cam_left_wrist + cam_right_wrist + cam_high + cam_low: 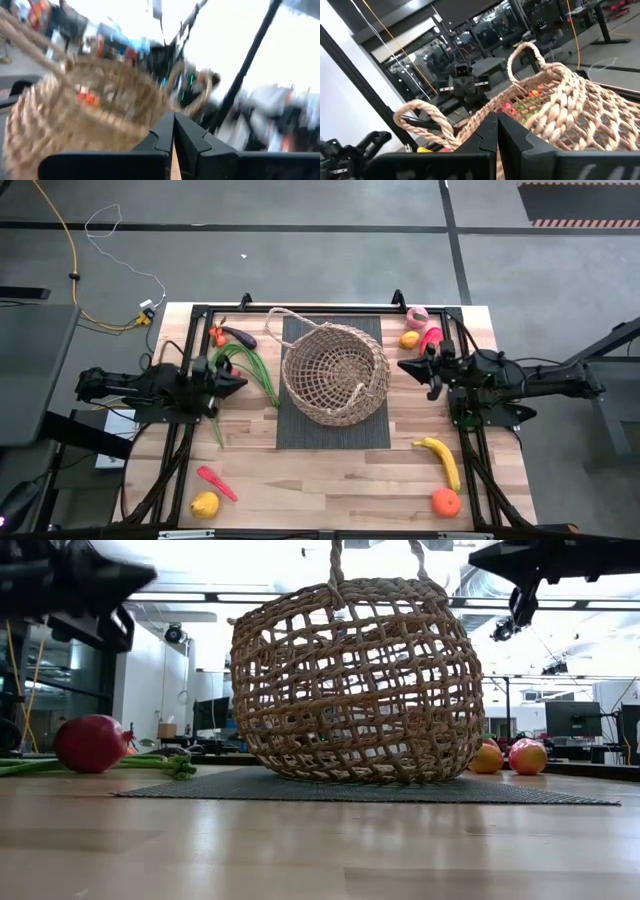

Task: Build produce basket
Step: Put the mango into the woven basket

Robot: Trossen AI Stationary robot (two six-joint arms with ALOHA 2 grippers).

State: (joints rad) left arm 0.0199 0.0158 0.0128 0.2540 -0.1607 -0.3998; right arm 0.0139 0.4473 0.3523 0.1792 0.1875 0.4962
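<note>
The round tan wicker basket (333, 370) stands by its base on a dark mat (330, 430) at the table's middle, its mouth up. My left gripper (242, 380) hovers shut just left of it, above the green bean stalks (256, 368). My right gripper (404, 366) hovers shut just right of the basket's rim. Both wrist views show the shut fingers, left (173, 135) and right (496, 131), pointing at the basket and holding nothing. Produce lies around the mat: an eggplant (238, 336) far left, a banana (441, 460) and an orange (446, 502) near right.
A red pepper (216, 483) and a lemon (205, 504) lie near the front left corner. A pink fruit (431, 338), a yellow fruit (410, 339) and a pink ring (417, 315) lie at the far right. Bare wood shows in front of the mat.
</note>
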